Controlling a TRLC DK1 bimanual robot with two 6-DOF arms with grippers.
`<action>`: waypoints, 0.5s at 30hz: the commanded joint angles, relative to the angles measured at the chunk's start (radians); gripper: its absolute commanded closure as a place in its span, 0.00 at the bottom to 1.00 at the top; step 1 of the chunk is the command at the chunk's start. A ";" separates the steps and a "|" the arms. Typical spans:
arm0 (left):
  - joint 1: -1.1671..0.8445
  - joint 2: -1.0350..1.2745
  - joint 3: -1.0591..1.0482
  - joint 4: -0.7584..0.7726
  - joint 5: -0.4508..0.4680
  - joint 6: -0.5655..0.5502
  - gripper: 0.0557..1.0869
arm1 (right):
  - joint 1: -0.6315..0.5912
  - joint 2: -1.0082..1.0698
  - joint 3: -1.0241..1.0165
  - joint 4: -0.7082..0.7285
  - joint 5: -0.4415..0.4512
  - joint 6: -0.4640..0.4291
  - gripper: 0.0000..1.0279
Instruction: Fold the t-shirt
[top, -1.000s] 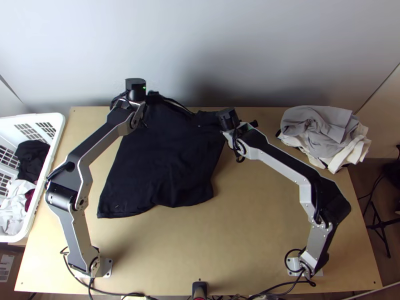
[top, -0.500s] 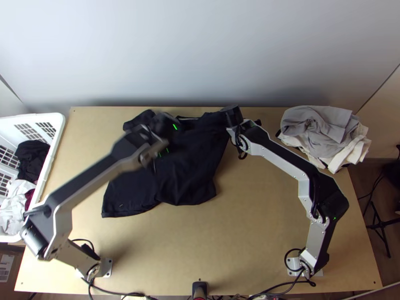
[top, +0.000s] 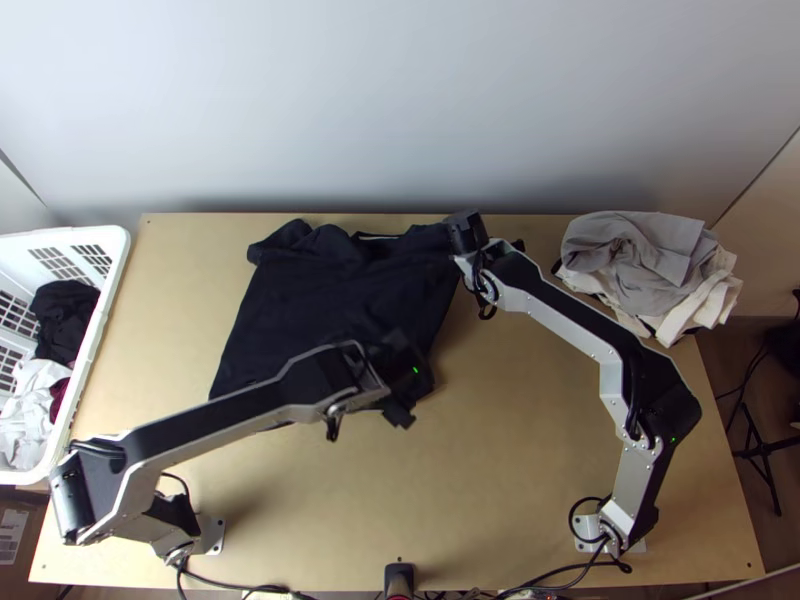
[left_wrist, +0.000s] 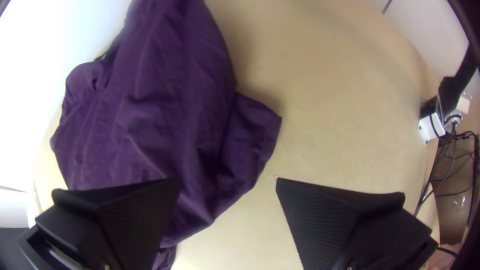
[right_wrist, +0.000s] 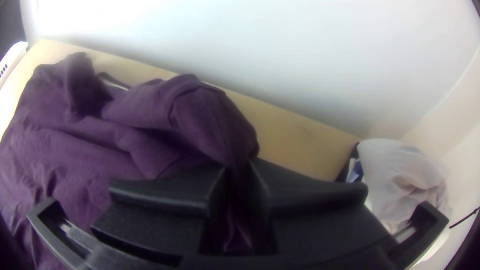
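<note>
In the top view my left gripper (top: 408, 392) is above the lower right corner of the dark t-shirt (top: 325, 290), and my right gripper (top: 475, 222) is at the shirt's upper right end. The shirt lies spread with wrinkles, its upper edge bunched. From the left wrist, the left gripper (left_wrist: 229, 200) stands open, one finger over the t-shirt (left_wrist: 150, 110) and the other over bare wood. In the right wrist view the right gripper (right_wrist: 239, 172) is shut on a gathered end of the t-shirt (right_wrist: 145, 120).
A pile of grey and cream cloths (top: 650, 265) sits at the table's back right. The white basket (top: 118, 270) with dark and white clothes stands at the left edge. Bare wood (top: 520, 430) lies between the shirt and the right arm's base.
The left gripper has come away from the shirt's upper left and swung down and right to its lower right corner. The right gripper has stayed about where it was, keeping the cloth.
</note>
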 joint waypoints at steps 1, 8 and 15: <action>-0.065 0.057 -0.054 0.095 0.001 -0.003 0.10 | 0.008 -0.012 -0.004 -0.003 -0.001 0.000 0.97; -0.064 0.123 -0.074 0.222 -0.002 0.012 0.10 | 0.008 -0.023 -0.005 -0.006 -0.001 0.000 0.97; -0.065 0.180 -0.039 0.237 -0.002 0.027 0.10 | 0.006 -0.026 -0.002 -0.006 -0.001 0.000 0.97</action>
